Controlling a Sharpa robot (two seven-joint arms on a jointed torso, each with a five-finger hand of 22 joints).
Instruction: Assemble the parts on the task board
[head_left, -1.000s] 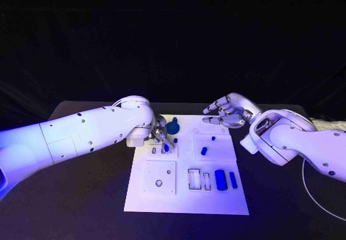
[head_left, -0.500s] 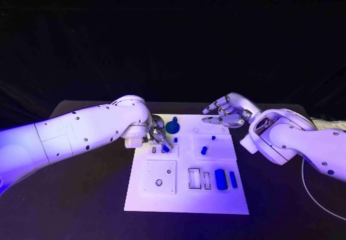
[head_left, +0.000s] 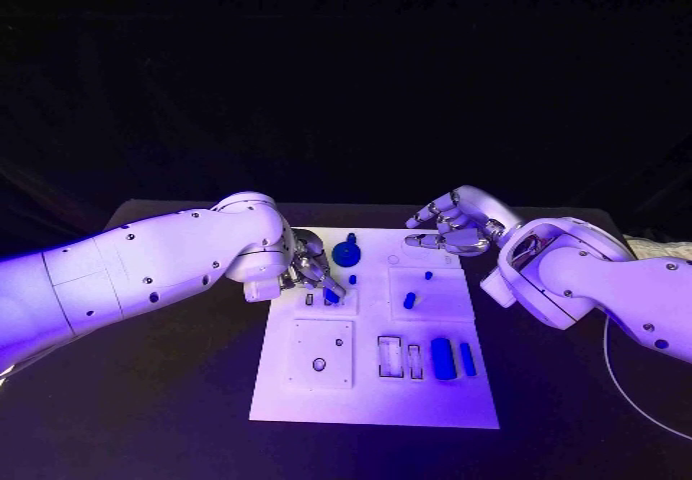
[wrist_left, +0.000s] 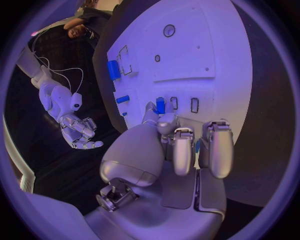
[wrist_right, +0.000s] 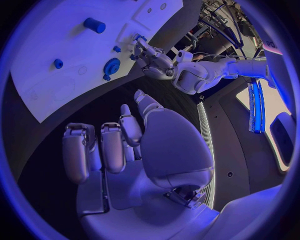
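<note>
Left hand pinches a small blue part near the task board's left edge — right hand hovers empty, fingers apart; we judge several parts unseated.

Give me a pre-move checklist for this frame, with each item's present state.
1. Left robot hand at the task board: ok, fingers down at its far left slots.
2. Small blue part held: cannot tell, it sits at the fingertips.
3. Right robot hand clear of the board: ok, open at the far right edge.
4. Blue round part untouched: ok.
5. Large blue block near the empty slots: ok.
</note>
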